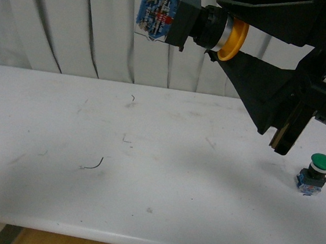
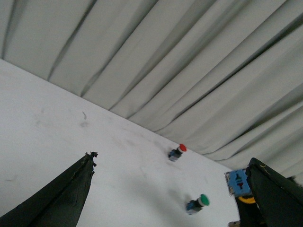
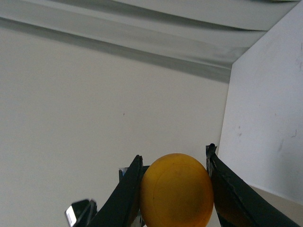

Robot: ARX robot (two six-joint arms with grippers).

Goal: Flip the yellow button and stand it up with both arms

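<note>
Yellow button (image 1: 191,23), small push type with yellow-orange mushroom cap, silver ring, black collar and blue contact block, held high above the white worktop (image 1: 143,201). Clamped at the cap between the black fingers of the right gripper (image 1: 228,32); cap fills the gap between them in the right wrist view. Long axis roughly level, blue block pointing toward the robot's left, away from the holding arm. Left gripper (image 2: 170,161) spread wide, nothing in it, with the blue block showing just beside one finger (image 2: 274,198). Probably calls for a hand-over, the free block end being the side facing the left arm. Further off, a green-capped button (image 1: 315,173) standing near the right edge. Beyond it, a red-capped button (image 2: 177,152) toward the far edge. Last, pale pleated curtain (image 1: 74,19).
</note>
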